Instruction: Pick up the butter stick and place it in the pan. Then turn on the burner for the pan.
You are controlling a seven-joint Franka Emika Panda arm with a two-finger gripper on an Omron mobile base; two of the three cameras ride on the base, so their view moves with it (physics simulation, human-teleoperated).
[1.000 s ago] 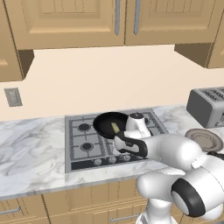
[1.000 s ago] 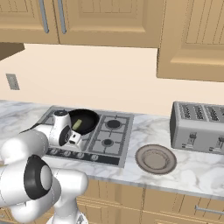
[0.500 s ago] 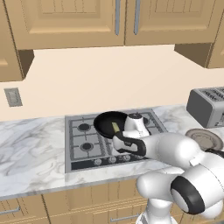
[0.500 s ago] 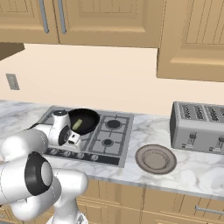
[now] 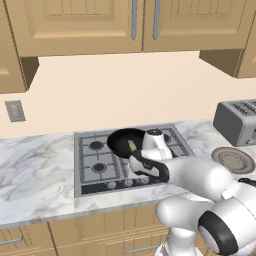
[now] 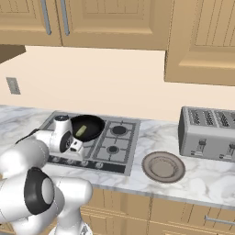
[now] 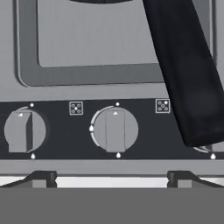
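Your gripper [image 7: 112,177] hangs wide open and empty over the stove's front knob row, centred on the middle knob [image 7: 115,130]. The butter stick [image 5: 132,146] lies inside the pan [image 5: 123,141], whose black handle [image 7: 186,70] crosses toward the knobs.

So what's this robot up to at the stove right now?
It is cooking with butter. The butter stick already lies in the black pan on the stove. The gripper is open and empty, lowered to the front of the stove and facing the row of knobs, lined up with one knob. The pan's handle reaches out over the knob panel beside it. No knob is touched yet, so lighting the burner looks like the step left.
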